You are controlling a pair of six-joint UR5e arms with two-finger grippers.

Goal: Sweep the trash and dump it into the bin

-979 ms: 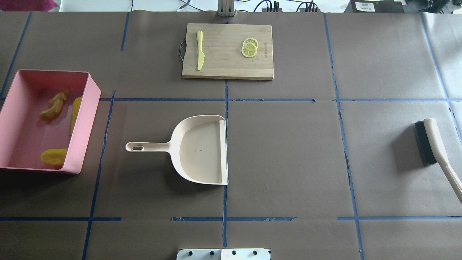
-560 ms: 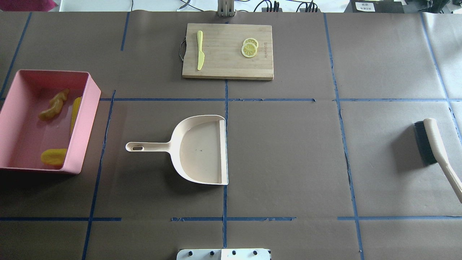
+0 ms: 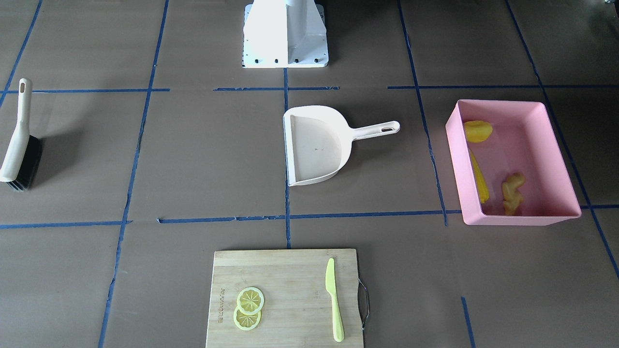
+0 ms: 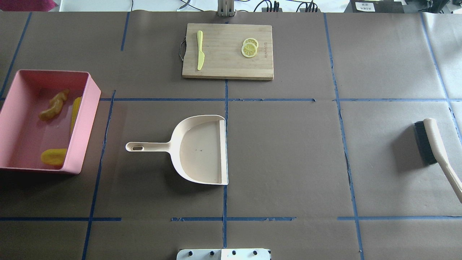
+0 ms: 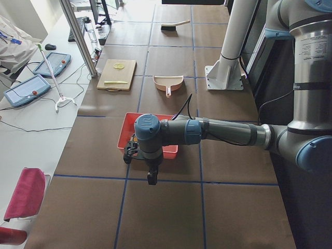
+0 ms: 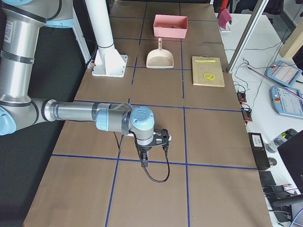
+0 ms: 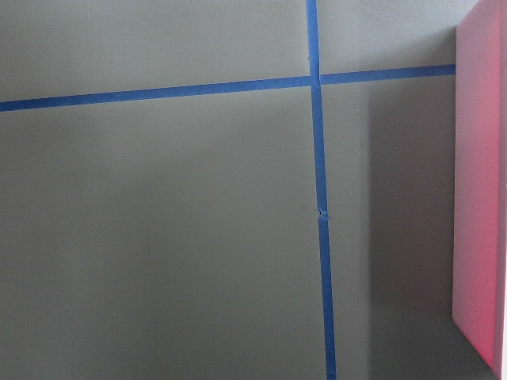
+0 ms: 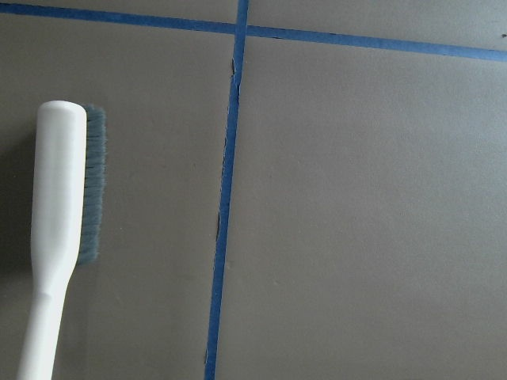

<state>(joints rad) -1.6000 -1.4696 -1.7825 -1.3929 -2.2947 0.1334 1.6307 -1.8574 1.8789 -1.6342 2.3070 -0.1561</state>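
The pink bin (image 4: 86,119) stands on the table's left side and holds the trash: the corn cob (image 4: 75,112), the ginger root (image 4: 54,104) and the yellow lump (image 4: 53,157). It also shows in the front view (image 3: 512,220), and one of its walls shows in the left wrist view (image 7: 479,198). My left gripper (image 5: 150,179) hangs just outside the bin (image 5: 126,136), over the table. My right gripper (image 6: 144,164) hangs over bare table past the brush. I cannot tell whether either is open or shut. Nothing shows in either.
A beige dustpan (image 4: 202,151) lies empty mid-table, handle toward the bin. A beige brush (image 4: 433,141) lies on the right side, also in the right wrist view (image 8: 59,206). A wooden cutting board (image 4: 227,65) at the back holds a green knife (image 4: 200,50) and lemon slices (image 4: 249,48).
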